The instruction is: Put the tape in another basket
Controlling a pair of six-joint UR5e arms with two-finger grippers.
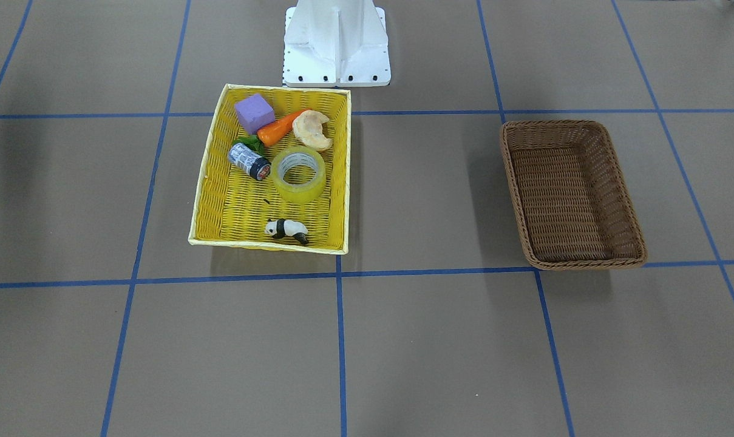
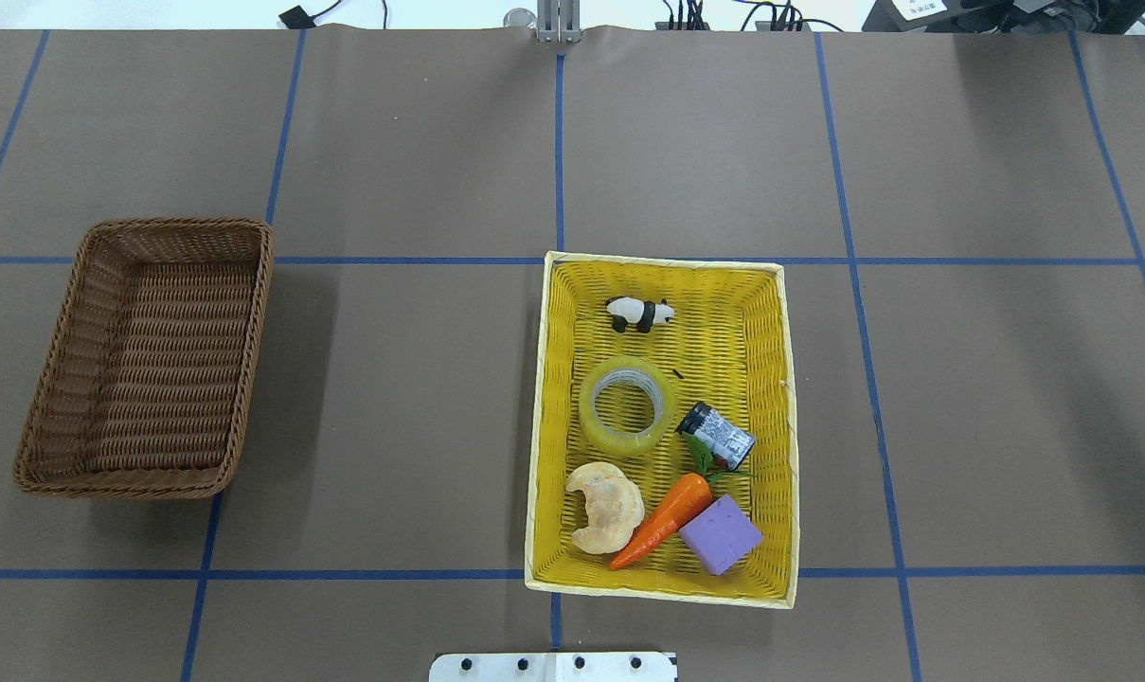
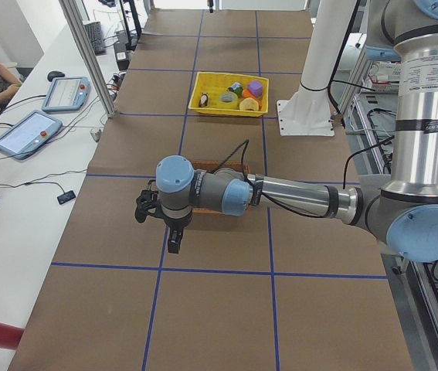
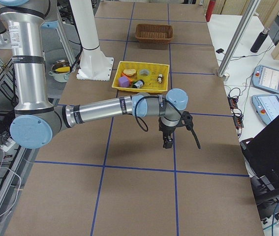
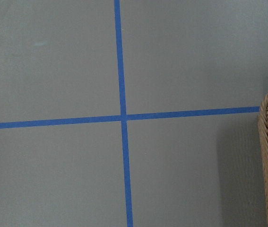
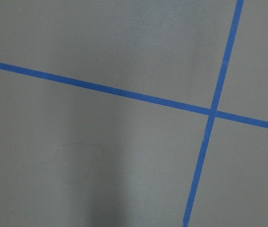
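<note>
You are looking at a table (image 2: 420, 379) with two baskets. The tape (image 2: 627, 405) lies flat in the yellow basket (image 2: 545, 417), between a toy panda (image 2: 639, 314) and a bread roll (image 2: 606, 507), with a battery (image 2: 719, 438) just beside it. The brown basket (image 2: 174, 225) sits well apart, on the robot's left. The left gripper (image 3: 174, 236) hangs near the brown basket, the right gripper (image 4: 169, 141) near the yellow one; you cannot tell whether either is spread or closed

Tape (image 2: 627, 443) lies flat, its top open to me. Battery (image 2: 721, 438) just beside it on my right, croissant (image 2: 605, 507) near on my side, panda (image 2: 639, 314) near beyond it, yellow basket wall (image 2: 542, 417) near on my left. Brown basket (image 2: 146, 355) well apart from the tape, mat (image 2: 402, 398) between.
</note>
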